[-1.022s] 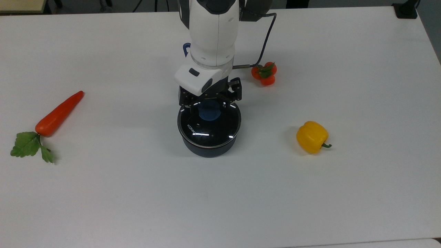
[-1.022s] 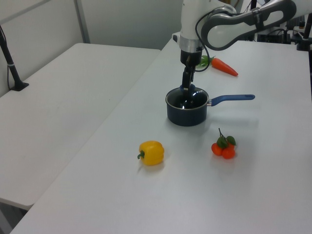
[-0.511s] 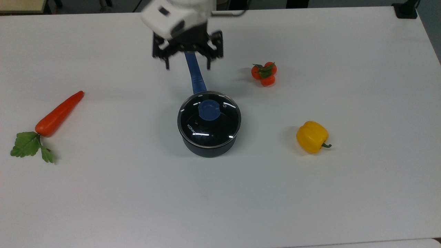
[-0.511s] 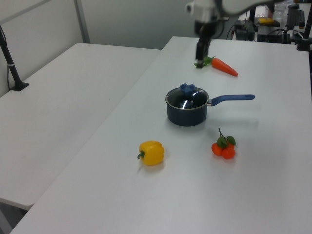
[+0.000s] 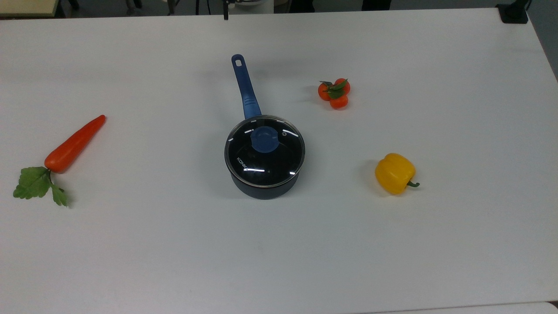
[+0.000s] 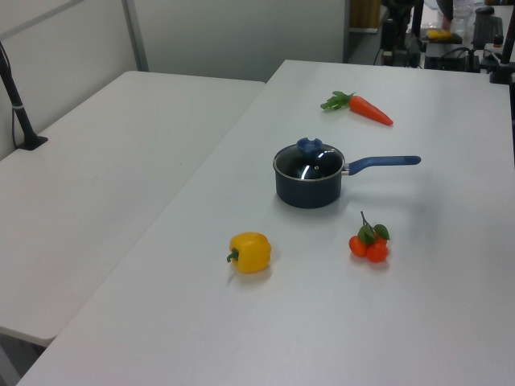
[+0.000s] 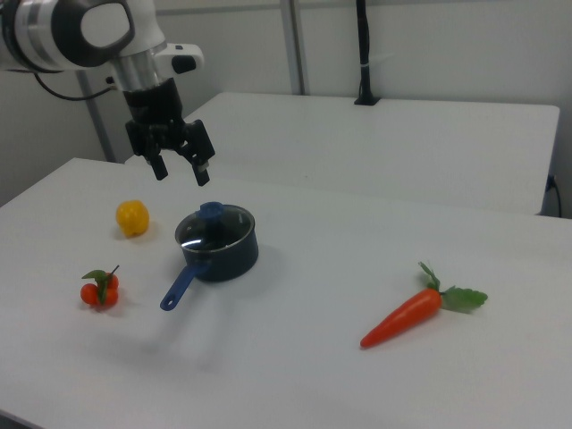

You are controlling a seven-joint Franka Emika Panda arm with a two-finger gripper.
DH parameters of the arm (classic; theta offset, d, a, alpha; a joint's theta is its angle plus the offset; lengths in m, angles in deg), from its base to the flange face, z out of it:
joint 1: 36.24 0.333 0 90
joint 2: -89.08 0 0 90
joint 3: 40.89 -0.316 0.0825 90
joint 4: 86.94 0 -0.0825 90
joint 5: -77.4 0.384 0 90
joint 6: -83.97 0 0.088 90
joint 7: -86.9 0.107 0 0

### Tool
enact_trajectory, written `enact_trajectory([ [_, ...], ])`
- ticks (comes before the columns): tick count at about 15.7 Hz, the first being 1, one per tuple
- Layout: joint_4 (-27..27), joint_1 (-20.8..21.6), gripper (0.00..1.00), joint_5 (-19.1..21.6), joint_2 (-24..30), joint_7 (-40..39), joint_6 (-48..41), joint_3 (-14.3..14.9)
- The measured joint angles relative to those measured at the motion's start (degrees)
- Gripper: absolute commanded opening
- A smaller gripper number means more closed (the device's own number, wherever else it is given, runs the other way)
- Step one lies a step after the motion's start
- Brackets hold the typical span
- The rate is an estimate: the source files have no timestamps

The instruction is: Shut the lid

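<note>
In the top view, the lid (image 5: 264,151) sits flat on the pan (image 5: 261,185) in the middle of the worktop (image 5: 279,253), its metal rim matching the pan's rim all round and its blue knob (image 5: 263,139) at the centre — the task looks done. The pan's handle (image 5: 244,87) points to the top view's top; a carrot (image 5: 72,146) lies well apart on the top view's left, tomatoes (image 5: 334,93) and a pepper (image 5: 394,173) on its right. In the left view, the lid (image 6: 309,163) lies level on the pan, knob (image 6: 309,145) upright. In the right view, the end effector (image 7: 179,165) hangs above the lid (image 7: 214,228), apart from it, fingers spread wide and holding nothing. The lid is likely stiff, fairly heavy glass — slippery and breakable; the knob is the place to grip.
</note>
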State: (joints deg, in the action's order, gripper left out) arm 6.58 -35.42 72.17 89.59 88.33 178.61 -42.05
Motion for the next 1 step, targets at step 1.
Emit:
enact_trajectory([
  [1, 0.83, 0.02, 1.0, 0.0, 0.87, 0.03, 0.0, -0.01],
])
